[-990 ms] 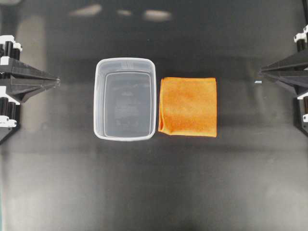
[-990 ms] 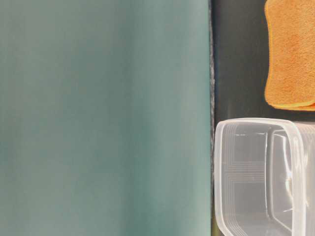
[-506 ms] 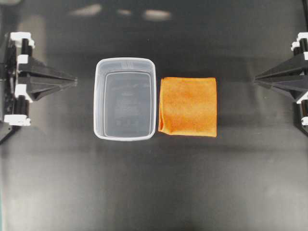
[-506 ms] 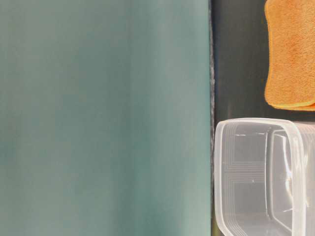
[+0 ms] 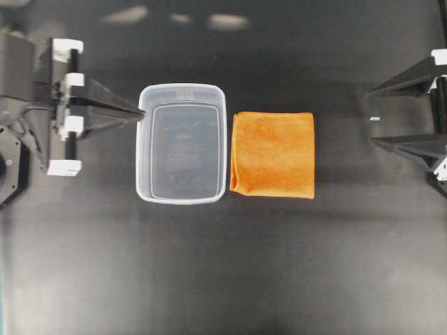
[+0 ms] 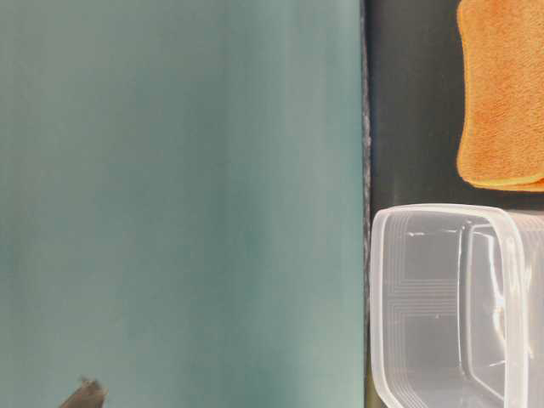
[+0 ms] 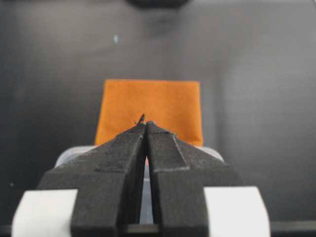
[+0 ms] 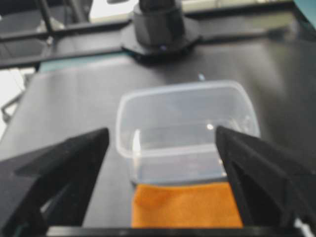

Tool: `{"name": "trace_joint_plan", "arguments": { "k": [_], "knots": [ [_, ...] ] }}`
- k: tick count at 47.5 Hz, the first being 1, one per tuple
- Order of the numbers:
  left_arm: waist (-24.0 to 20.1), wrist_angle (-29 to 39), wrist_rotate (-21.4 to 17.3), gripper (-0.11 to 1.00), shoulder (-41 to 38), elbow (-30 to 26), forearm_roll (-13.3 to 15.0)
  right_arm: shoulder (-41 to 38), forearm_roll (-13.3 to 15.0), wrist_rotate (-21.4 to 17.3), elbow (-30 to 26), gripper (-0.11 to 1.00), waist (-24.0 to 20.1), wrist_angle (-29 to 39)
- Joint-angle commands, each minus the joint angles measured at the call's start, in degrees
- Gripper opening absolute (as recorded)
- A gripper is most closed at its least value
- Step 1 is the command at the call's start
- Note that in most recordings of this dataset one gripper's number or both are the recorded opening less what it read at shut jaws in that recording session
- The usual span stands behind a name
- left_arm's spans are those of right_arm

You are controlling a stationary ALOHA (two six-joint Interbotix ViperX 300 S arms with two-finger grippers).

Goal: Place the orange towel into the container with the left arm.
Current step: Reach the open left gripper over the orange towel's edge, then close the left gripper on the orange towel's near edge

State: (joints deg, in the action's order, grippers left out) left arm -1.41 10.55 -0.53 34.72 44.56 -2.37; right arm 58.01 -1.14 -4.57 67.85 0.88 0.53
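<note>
The orange towel (image 5: 272,155) lies flat and folded on the black table, touching the right side of the clear container (image 5: 182,143). The container stands empty. My left gripper (image 5: 140,112) is shut and empty, its tip at the container's left rim. My right gripper (image 5: 371,116) is open and empty, well to the right of the towel. In the left wrist view the shut jaws (image 7: 145,123) point over the container rim (image 7: 74,150) toward the towel (image 7: 150,106). In the right wrist view the towel (image 8: 185,205) and the container (image 8: 185,131) show between the spread fingers (image 8: 69,163).
The black table (image 5: 223,265) spreads around both things. The table-level view shows the table's far edge (image 6: 365,127) against a teal wall, with the towel (image 6: 501,93), the container (image 6: 450,306) and a dark gripper tip (image 6: 83,394) at its bottom left.
My left gripper has moved right, from the table's left edge to the container's left rim, staying shut. My right gripper has opened wide from shut, and stays at the right edge.
</note>
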Motion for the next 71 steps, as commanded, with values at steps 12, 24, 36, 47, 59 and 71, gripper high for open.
{"name": "trace_joint_plan", "arguments": {
  "k": [12, 24, 36, 47, 59, 71],
  "knots": [
    [-0.7, 13.9, -0.5, 0.43, -15.6, -17.5, -0.3, 3.3, -0.2, -0.1, -0.9, 0.78, -0.2, 1.5],
    [0.0, 18.5, -2.3, 0.81, -29.0, -30.4, -0.3, 6.1, -0.2, -0.1, -0.9, 0.78, 0.1, 7.6],
    [0.6, 28.6, -6.9, 0.86, -42.6, -43.1, -0.3, 9.4, -0.2, -0.1, -0.6, 0.78, 0.2, 7.8],
    [1.0, 33.1, -7.8, 0.91, -52.4, -50.4, -0.3, 11.0, -0.2, -0.1, -0.2, 0.78, 0.2, 8.1],
    [0.1, 32.5, -7.5, 0.91, -59.2, -53.2, -0.3, 11.1, -0.3, -0.2, -0.1, 0.78, 0.2, 8.1],
    [-0.6, 31.8, -7.3, 0.91, -64.7, -52.9, -0.3, 11.1, -0.2, -1.9, -0.1, 0.78, 0.2, 8.1]
  ]
}}
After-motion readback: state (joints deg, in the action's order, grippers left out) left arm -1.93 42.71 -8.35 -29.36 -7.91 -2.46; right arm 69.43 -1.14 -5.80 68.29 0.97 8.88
